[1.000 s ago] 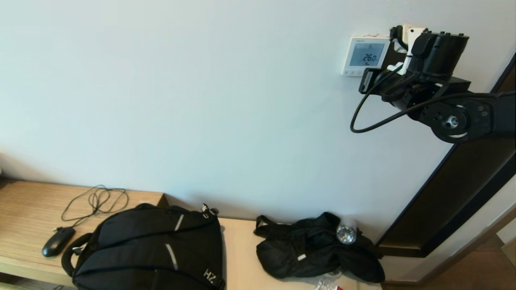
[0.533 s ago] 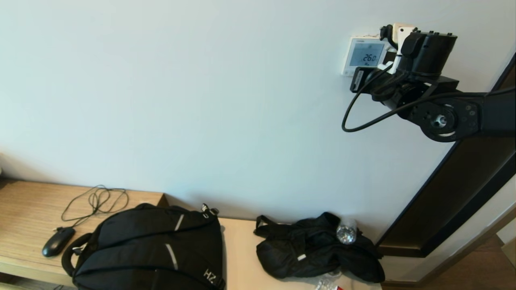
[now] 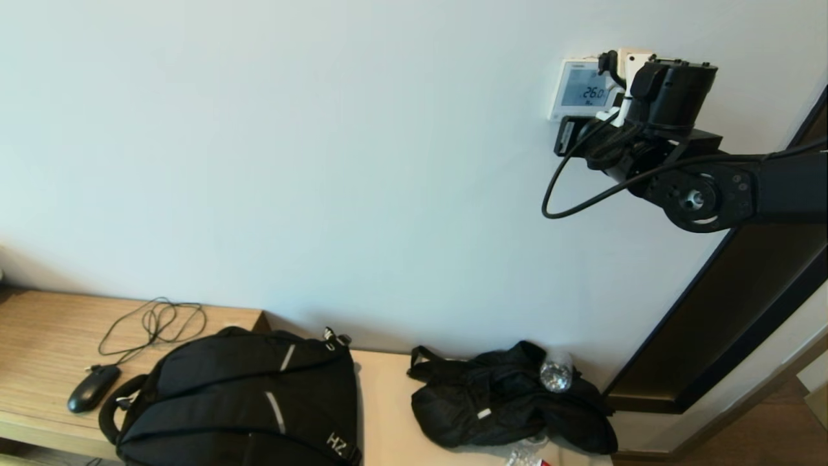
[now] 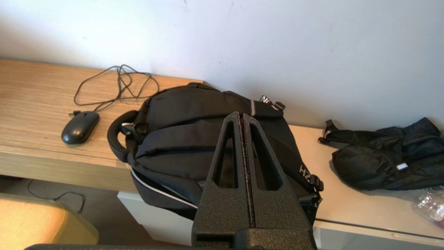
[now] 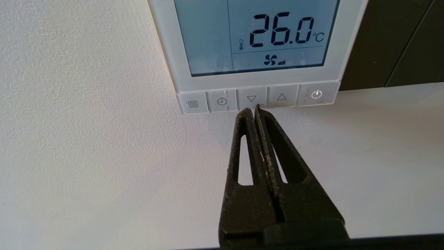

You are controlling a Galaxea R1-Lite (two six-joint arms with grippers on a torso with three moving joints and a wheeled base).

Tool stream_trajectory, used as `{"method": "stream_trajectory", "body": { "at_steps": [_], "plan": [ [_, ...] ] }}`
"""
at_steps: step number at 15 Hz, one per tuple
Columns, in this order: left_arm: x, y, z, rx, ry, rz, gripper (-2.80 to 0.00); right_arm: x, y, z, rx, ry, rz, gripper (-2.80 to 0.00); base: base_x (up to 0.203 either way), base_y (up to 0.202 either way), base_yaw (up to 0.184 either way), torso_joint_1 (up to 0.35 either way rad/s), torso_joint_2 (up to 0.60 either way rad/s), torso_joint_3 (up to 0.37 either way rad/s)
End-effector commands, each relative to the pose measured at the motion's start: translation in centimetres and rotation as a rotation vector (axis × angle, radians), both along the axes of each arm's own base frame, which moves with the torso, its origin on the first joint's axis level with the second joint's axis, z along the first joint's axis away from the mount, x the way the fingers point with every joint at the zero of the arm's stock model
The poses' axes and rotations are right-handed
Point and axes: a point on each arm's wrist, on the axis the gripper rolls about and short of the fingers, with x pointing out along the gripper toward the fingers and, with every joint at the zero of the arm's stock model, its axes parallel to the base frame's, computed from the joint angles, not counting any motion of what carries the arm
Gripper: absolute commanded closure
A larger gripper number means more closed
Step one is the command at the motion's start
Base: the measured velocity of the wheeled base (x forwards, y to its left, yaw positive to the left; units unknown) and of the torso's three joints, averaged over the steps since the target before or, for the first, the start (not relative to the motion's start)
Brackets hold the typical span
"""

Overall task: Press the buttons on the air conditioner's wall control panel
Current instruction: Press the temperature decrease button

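Note:
The white wall control panel (image 3: pixel 580 87) hangs high on the wall at the right, its screen (image 5: pixel 256 34) reading 26.0 °C with a fan symbol. A row of several pale squarish buttons (image 5: pixel 222 101) runs along its lower edge. My right gripper (image 5: pixel 252 108) is shut and empty, its tips at the lower edge of the down-arrow button (image 5: pixel 251 99); I cannot tell if they touch it. In the head view the right arm (image 3: pixel 673 97) covers the panel's right side. My left gripper (image 4: pixel 242 116) is shut and empty, held above a black backpack (image 4: pixel 194 139).
A dark surface (image 5: pixel 399 41) borders the panel's far side. A dark door frame (image 3: pixel 731 310) runs below the right arm. On the wooden shelf (image 3: pixel 45 336) lies a black mouse (image 3: pixel 92 387) with cable, on the pale cabinet top a black bag (image 3: pixel 504 401), and the backpack lies across both.
The right arm has moved left along the wall and slightly down, covering more of the panel's right side. The screen still reads 26.0.

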Motion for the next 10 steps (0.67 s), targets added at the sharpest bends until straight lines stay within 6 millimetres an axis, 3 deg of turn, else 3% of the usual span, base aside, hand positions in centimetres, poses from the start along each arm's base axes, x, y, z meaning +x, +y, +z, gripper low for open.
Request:
{"method": "stream_trajectory", "body": {
  "at_steps": [1, 10],
  "plan": [
    [0.0, 0.0, 0.0, -0.001, 0.001, 0.001, 0.0, 0.39, 0.05, -0.37, 0.0, 0.005, -0.003, 0.0, 0.0, 0.0, 0.0, 0.0, 0.0, 0.0],
    [0.0, 0.0, 0.0, -0.001, 0.001, 0.001, 0.0, 0.69, 0.07, -0.29, 0.002, -0.001, -0.007, 0.0, 0.0, 0.0, 0.0, 0.0, 0.0, 0.0]
  ]
}}
